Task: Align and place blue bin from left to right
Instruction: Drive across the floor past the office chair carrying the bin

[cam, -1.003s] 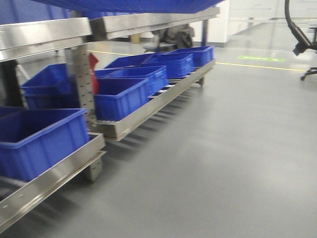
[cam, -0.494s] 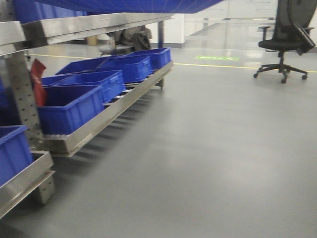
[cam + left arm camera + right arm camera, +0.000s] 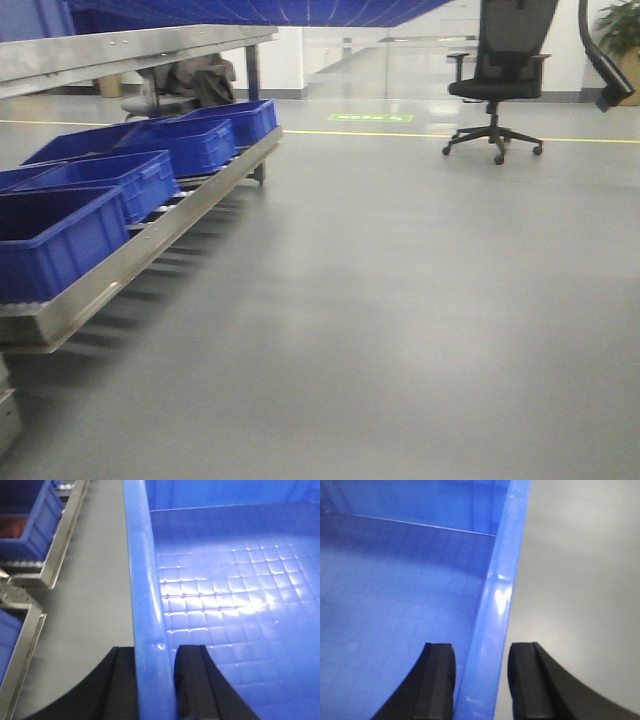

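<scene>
Blue bin held above the floor: left jaws clenched on its left rim, right jaws clenched on its right rim. Other crates sit on rack.

The blue bin is held high, its grid-patterned underside spanning the top edge of the front view. In the left wrist view its thick, glossy rim runs top to bottom through mid-frame, with the bare grid-embossed floor at right. In the right wrist view the rim slants through the centre, with the interior at left.
</scene>
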{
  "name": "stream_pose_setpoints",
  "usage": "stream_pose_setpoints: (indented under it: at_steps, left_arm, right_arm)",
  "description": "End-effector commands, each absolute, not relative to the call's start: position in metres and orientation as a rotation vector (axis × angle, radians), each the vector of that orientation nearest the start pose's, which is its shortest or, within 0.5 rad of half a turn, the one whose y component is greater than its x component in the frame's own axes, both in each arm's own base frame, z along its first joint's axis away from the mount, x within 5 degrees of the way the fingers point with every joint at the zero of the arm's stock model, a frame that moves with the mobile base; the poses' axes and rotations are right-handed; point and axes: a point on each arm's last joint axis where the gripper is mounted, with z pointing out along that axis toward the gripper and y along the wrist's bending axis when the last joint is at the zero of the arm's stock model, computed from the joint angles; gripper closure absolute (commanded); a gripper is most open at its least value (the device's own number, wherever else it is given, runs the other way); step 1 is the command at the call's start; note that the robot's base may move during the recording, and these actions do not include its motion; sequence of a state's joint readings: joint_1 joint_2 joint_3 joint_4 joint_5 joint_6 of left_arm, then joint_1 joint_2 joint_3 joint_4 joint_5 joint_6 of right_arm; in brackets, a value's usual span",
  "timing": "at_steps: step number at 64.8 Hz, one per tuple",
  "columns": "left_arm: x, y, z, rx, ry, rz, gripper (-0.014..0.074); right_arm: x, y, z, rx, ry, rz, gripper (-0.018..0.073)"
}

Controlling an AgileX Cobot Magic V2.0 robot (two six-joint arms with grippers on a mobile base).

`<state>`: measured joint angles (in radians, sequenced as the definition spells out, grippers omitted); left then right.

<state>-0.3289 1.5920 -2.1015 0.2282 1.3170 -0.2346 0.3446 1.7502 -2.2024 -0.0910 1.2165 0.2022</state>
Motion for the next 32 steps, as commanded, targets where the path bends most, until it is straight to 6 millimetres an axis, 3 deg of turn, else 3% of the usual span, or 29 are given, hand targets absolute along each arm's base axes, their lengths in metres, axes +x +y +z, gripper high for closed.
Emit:
stream_pose_setpoints:
  at_steps: [1, 32]
  left_arm:
    - [0.2858, -0.0873, 0.5268, 0.098, 2.129, -0.133, 0.0606]
    - [0.2858, -0.0871, 0.5269, 0.097, 2.129, -0.13, 0.0606]
  right_arm:
    - [0.345, 0.1173, 0.4987, -0.125, 2.125, 0.221, 0.0638]
    - [0.345, 0.1173, 0.4987, -0.125, 2.125, 0.221, 0.0638]
